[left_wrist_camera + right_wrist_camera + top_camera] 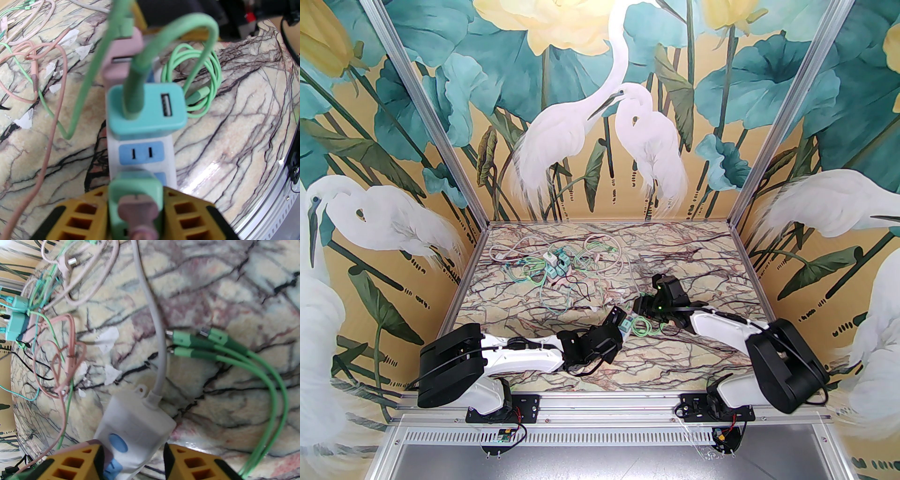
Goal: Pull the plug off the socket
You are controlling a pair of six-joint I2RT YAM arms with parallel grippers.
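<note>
A white power strip (140, 161) with blue sockets lies on the marble table between the two arms (629, 322). A mint-green plug (136, 189) with a pink cable tip stands on the strip's near end, and my left gripper (136, 204) is shut on it, yellow fingers (77, 211) on either side. A teal USB charger (150, 112) and a pink plug (124, 54) sit further along the strip. My right gripper (133, 451) is open near the strip's cord end (138, 420), where the grey cord (152, 310) leaves.
A tangle of pink, green and white cables with teal chargers (553, 267) lies at the back of the table. A coiled green cable (199, 77) rests beside the strip. Loose green connectors (199, 343) and paper scraps (107, 338) lie nearby.
</note>
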